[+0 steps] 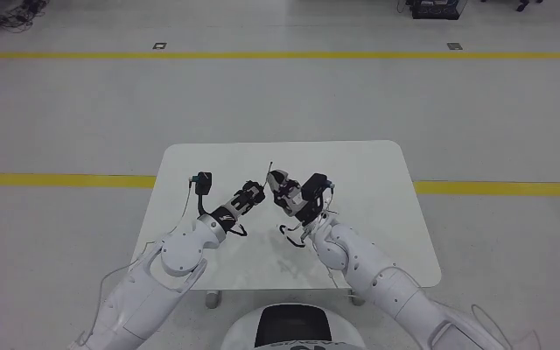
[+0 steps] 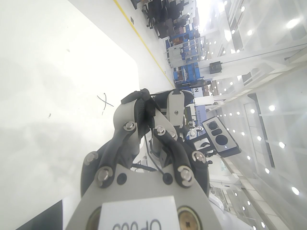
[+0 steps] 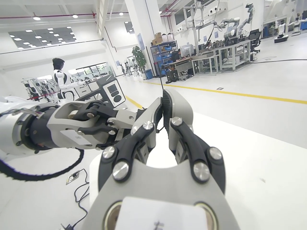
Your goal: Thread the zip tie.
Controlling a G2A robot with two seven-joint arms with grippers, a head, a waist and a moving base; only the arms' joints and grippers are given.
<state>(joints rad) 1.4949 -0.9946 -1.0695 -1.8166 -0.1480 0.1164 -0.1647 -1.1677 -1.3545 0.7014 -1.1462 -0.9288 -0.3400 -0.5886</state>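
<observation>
Your right gripper point(image 3: 163, 101) pinched the black zip tie point(image 3: 161, 80) tight, its tail sticking out past the fingertips above the white table point(image 1: 367, 175). Your left gripper point(image 1: 259, 189) was closed too, just beside it.

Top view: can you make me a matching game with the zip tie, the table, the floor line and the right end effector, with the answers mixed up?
Things:
1. zip tie
2. table
3. floor line
4. right end effector

Matches:
A. yellow
B. shut on the zip tie
C. thin and black
D. white

Pairs: 1-C, 2-D, 3-A, 4-B.
</observation>
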